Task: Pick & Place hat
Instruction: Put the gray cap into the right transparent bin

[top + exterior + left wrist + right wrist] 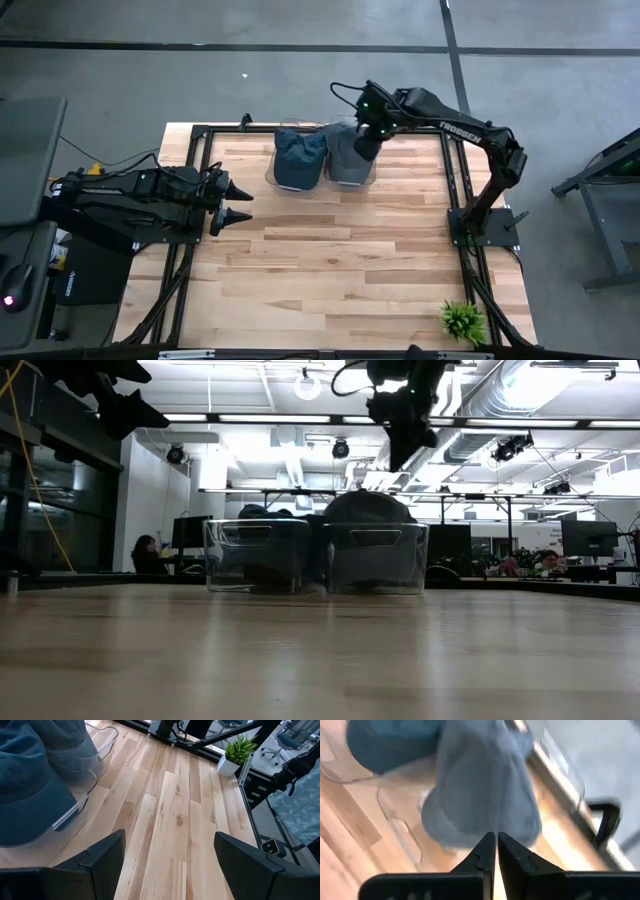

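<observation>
Right gripper [367,147] hung over the grey fabric hat [347,152], upper centre, jaws closed, apparently empty; left gripper [238,203] jaws stood open.

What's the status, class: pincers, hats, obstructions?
Right pincer shut above the grey hat, nothing visibly gripped. Left pincer open, waiting at table's left. Nothing in the way.

Beyond my table I see grey concrete floor [250,90], bright ceiling strip lights [300,420], exposed ducts [480,400] and desk monitors [585,538].
</observation>
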`<state>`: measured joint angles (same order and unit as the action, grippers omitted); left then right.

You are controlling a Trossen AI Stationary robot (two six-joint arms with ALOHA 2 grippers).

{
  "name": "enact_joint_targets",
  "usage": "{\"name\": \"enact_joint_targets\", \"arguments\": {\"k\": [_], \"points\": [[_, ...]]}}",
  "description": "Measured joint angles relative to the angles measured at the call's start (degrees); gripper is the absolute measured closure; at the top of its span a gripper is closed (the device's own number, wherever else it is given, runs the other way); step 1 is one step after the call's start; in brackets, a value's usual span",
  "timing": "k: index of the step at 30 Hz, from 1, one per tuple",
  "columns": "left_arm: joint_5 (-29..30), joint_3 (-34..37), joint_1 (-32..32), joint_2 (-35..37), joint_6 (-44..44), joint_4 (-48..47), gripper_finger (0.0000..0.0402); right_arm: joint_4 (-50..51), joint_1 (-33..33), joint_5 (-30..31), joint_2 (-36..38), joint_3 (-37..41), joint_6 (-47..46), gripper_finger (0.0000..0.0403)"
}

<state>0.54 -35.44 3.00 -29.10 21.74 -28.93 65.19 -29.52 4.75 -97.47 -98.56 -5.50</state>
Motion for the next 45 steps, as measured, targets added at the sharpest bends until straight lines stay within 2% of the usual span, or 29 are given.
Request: {"name": "enact_joint_targets", "arguments": {"k": [4,8,10,13,17,22,30,34,38,45], "points": [[0.1,0.0,0.0,0.0,-0.5,0.0,0.0115,5.0,-1.0,0.8,-0.4,0.1,-7.0,0.0397],[0.5,0.0,0.0,0.0,-0.9,0.0,0.0115,4.9,-2.0,3.5,-0.4,0.1,-9.9,0.04],[0.5,0.0,0.0,0.0,-0.9,0.0,0.0115,4.4,-3.1,2.9,-0.4,0.8,-10.7,0.0401],[0.5,0.0,0.0,0.0,-0.9,0.0,0.0115,2.8,-4.9,-0.1,-0.4,6.1,-12.2,0.0402],[0.5,0.0,0.0,0.0,-0.9,0.0,0.0115,-4.5,-6.6,-2.0,-0.4,16.1,-13.4,0.0402],[0.5,0.0,0.0,0.0,-0.9,0.0,0.0115,-15.4,-8.0,-4.8,1.5,22.0,-15.6,0.0402],[0.4,0.0,0.0,0.0,-0.9,0.0,0.0115,-25.0,-8.9,-3.9,-0.5,22.6,-16.6,0.0403],[0.5,0.0,0.0,0.0,-0.9,-0.1,0.0115,-26.6,-8.9,-2.6,-3.3,22.6,-16.6,0.0403],[0.5,0.0,0.0,0.0,-0.9,-0.2,0.0115,-27.1,-10.1,-5.7,-6.0,22.6,-16.5,0.0403],[0.5,0.0,0.0,0.0,-0.9,-0.2,0.0115,-27.1,-11.6,-4.5,-6.8,22.6,-16.7,0.0403]]}}
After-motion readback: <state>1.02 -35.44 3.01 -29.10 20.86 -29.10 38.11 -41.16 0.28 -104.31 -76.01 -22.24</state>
